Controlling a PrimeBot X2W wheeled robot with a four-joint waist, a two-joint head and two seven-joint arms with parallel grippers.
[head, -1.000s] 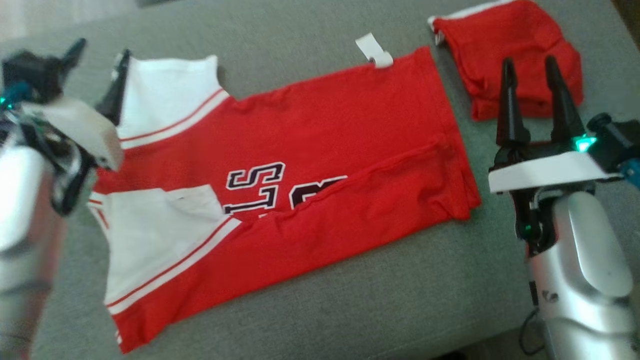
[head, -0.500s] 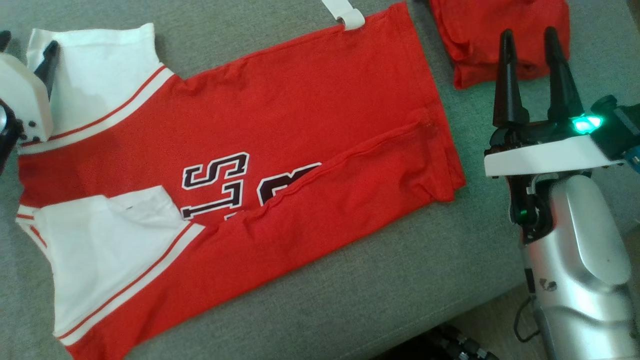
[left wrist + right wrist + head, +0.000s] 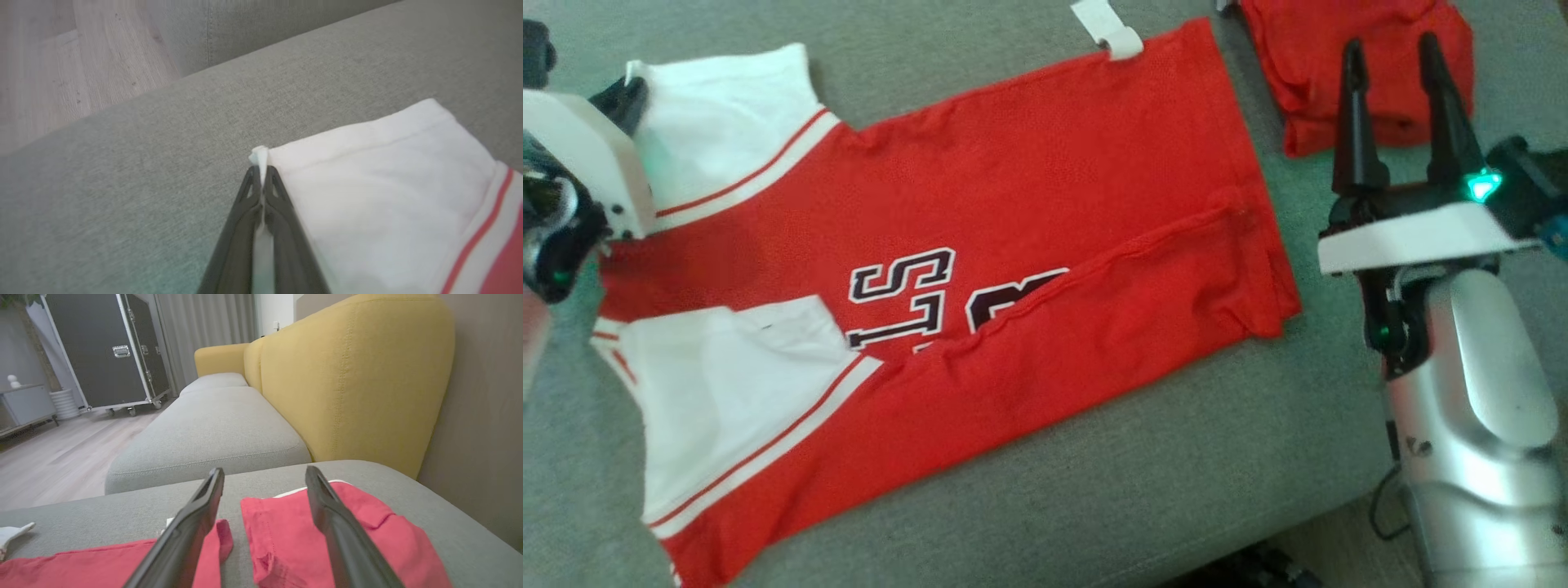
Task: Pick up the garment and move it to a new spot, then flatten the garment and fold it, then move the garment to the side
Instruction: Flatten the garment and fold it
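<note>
The garment [image 3: 1029, 204] lies spread on the grey sofa cushion [image 3: 1176, 457] with its near long edge already turned over, so the fold step is in hand. The next move likely calls for lifting the far white sleeve [image 3: 388, 171] and carrying it inward without dragging the body. The left gripper [image 3: 261, 169] sits low at the garment's left end, fingers pinched on the sleeve corner, while the right gripper [image 3: 1390, 49] hovers off the hem end, fingers wide and empty.

Bare cushion [image 3: 1143, 482] beside the garment [image 3: 1029, 204]
</note>
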